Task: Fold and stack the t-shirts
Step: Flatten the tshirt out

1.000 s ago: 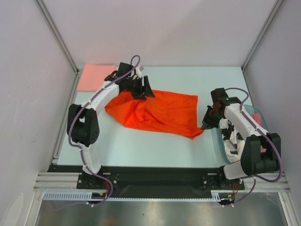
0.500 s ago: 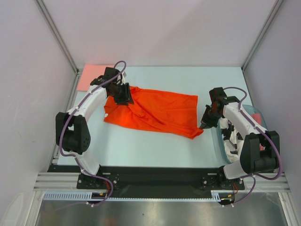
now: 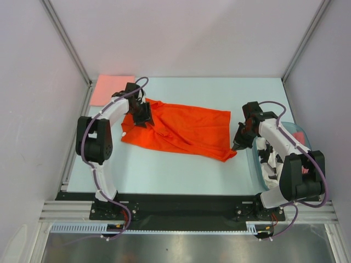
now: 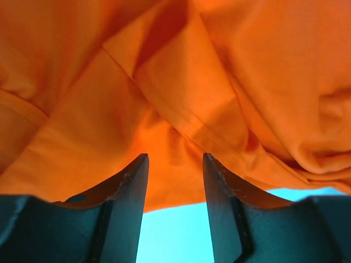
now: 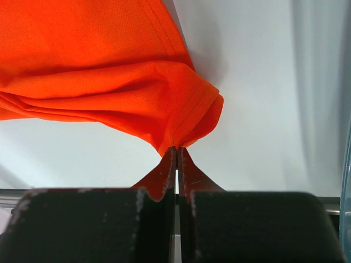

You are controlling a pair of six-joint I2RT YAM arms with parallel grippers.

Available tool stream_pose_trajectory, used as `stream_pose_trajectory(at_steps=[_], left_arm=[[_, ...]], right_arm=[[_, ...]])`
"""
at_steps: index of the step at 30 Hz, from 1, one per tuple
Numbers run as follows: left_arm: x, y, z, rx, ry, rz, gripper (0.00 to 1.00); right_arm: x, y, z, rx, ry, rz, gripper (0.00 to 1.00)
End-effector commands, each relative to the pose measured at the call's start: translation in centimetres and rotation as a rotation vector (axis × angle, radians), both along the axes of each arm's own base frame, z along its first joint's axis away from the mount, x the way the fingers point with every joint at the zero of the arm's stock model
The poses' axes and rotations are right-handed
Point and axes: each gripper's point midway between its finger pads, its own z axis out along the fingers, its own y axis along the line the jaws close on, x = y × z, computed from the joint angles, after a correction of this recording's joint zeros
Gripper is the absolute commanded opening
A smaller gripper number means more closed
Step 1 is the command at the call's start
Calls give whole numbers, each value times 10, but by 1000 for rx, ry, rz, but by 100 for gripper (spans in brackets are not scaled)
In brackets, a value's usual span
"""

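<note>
A bright orange-red t-shirt point(image 3: 186, 129) lies spread and wrinkled across the middle of the table. My left gripper point(image 3: 141, 118) hovers over its left end, about midway between the back and near edges. In the left wrist view the left gripper point(image 4: 175, 159) is open, with bare table between the jaws and the orange folds point(image 4: 164, 82) just past the fingertips. My right gripper point(image 3: 237, 146) is at the shirt's near right corner. The right wrist view shows it point(image 5: 176, 147) shut on that hemmed corner point(image 5: 192, 109), which bunches up from the tips. A pale salmon-pink t-shirt point(image 3: 111, 89) lies folded flat at the back left corner.
A translucent blue-green tub point(image 3: 255, 174) with cloth inside stands at the right edge, beside and partly under the right arm. Metal frame posts and white walls close in the table on three sides.
My left gripper has moved left and a little nearer over the shirt, and its jaws have narrowed. The shirt's left end now lies flatter. The right gripper has kept its hold.
</note>
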Motion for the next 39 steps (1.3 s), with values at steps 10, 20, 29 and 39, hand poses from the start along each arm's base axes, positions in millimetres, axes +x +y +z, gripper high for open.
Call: stream_pose_trajectory(at_steps=[10,20,29,39], left_arm=[[62,-15,-11,-61,-83,-1,43],[69,-141,47,-336,-155,-156,45],[73,-98,75,-104,-258,-129,74],[108,-53,46,88,-248,106,59]], right_arm=[[9,7,10,-1,-23,7,0],[10,7,5,-4,-7,9,0],[12,8,5,-3,-8,11,0],[11,10,3,5,-1,16,0]])
